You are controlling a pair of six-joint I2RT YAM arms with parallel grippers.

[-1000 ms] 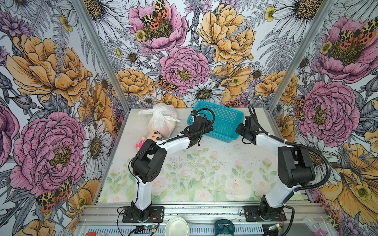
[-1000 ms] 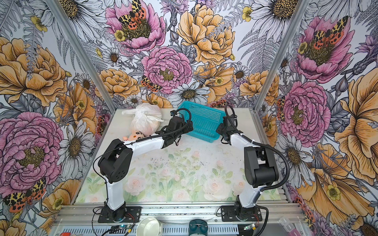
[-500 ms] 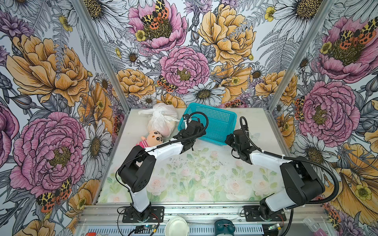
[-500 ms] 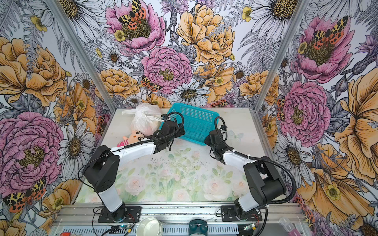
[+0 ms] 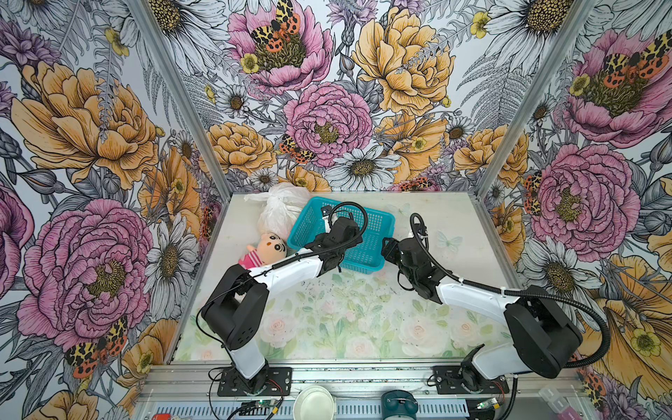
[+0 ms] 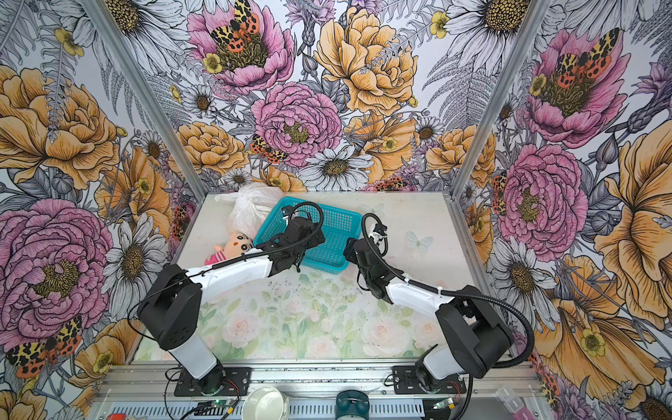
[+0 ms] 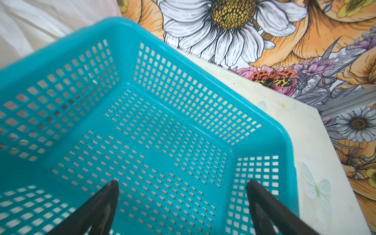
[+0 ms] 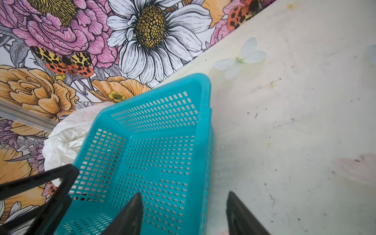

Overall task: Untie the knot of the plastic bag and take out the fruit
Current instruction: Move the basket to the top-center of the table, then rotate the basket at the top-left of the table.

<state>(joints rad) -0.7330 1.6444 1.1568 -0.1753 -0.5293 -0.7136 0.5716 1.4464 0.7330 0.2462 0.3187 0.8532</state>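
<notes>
The white plastic bag [image 5: 278, 212] [image 6: 249, 207] lies at the back left, pressed against the left end of a teal mesh basket [image 5: 378, 227] [image 6: 340, 222]. The bag also shows in the wrist views [image 7: 30, 24] [image 8: 65, 140]. Its bunched top faces the back wall, and the knot is too small to make out. The fruit is hidden inside the bag. My left gripper [image 5: 338, 218] [image 7: 182, 182] hangs open over the basket's floor, holding nothing. My right gripper [image 5: 387, 247] [image 8: 184, 193] is open astride the basket's right wall, one finger inside and one over the table.
A pink-striped plush doll [image 5: 269, 247] [image 6: 236, 245] lies in front of the bag, beside the left forearm. Flowered walls close in the table's back, left and right sides. A white bowl [image 5: 313, 402] sits on the front rail.
The basket has slid left and toward the front, up against the bag. The right gripper came with it and has opened. The left arm drew back, still open.
</notes>
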